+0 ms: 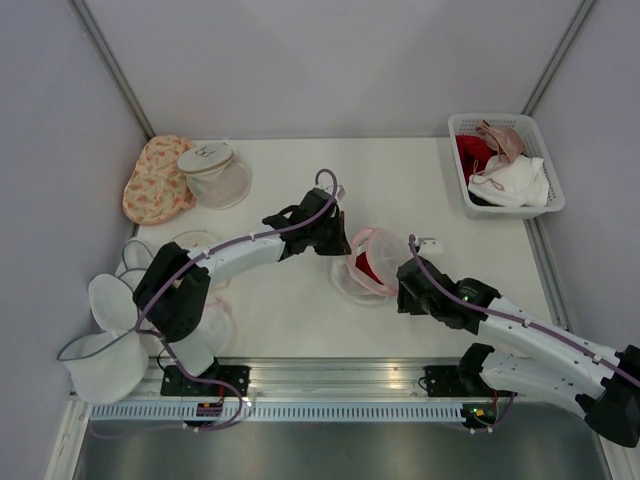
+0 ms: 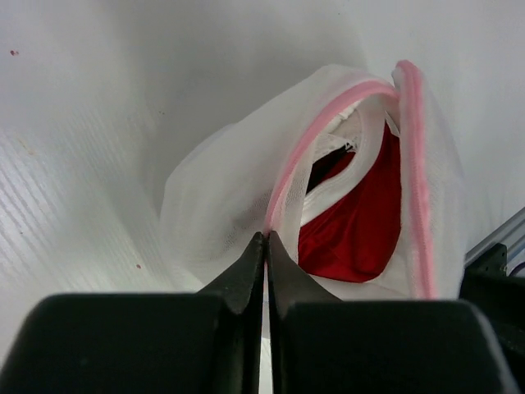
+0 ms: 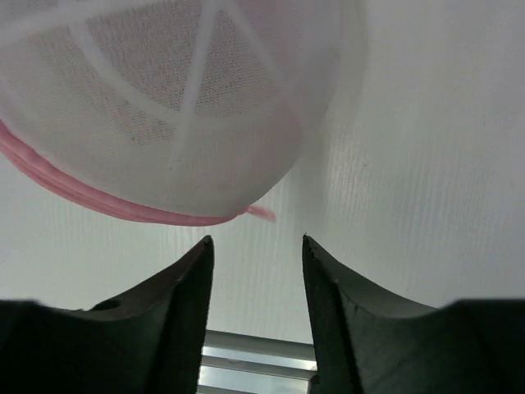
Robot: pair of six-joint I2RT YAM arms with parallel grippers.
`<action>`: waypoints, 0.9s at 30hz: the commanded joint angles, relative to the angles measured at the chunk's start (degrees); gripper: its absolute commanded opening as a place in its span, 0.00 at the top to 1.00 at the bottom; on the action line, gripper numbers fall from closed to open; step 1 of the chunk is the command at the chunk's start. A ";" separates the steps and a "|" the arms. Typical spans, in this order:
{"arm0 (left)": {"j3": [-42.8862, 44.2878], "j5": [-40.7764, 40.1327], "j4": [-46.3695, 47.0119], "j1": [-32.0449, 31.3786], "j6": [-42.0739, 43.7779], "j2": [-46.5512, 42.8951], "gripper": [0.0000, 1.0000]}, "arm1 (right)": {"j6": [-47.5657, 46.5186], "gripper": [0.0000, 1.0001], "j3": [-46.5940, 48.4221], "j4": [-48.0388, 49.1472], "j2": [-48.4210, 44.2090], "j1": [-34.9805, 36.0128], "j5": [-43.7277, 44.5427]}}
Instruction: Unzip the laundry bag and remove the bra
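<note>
The laundry bag [image 1: 352, 282] lies mid-table, a white mesh dome with pink rim, its mouth gaping. In the left wrist view the laundry bag [image 2: 221, 189] shows the red bra [image 2: 361, 226] inside; from above the bra [image 1: 368, 268] is a red patch in the opening. My left gripper [image 1: 338, 240] reaches in from the left, and in its own view the left gripper [image 2: 267, 236] is shut, its tips pinching the bag's pink rim. My right gripper [image 1: 405, 282] sits at the bag's right side. The right gripper [image 3: 257, 240] is open and empty, just short of the laundry bag [image 3: 164, 107].
A white basket [image 1: 458, 160] of garments stands at the back right. An orange floral pouch [image 1: 155, 180] and a clear mesh dome with white top [image 1: 215, 172] sit at the back left. Other white mesh bags [image 1: 105, 340] lie by the left arm's base. A metal rail [image 1: 330, 375] edges the near side.
</note>
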 commanded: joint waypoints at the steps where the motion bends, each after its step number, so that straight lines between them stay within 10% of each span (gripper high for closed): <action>1: -0.09 0.80 0.31 -0.48 1.80 -3.70 0.98 | -0.01 0.43 3.32 -1.38 -2.77 0.07 3.75; 8: -7.03 1.23 3.03 -0.57 -1.27 -10.29 0.98 | -8.72 0.49 10.97 4.86 -2.18 0.60 -8.46; 12: -10.20 3.78 5.67 -0.48 -3.82 -13.20 0.98 | -10.13 1.00 15.97 7.50 3.26 0.78 -10.58; 27: -17.76 7.39 11.38 -0.66 -9.27 -20.32 0.98 | -8.73 1.00 24.15 14.19 24.88 1.48 -10.42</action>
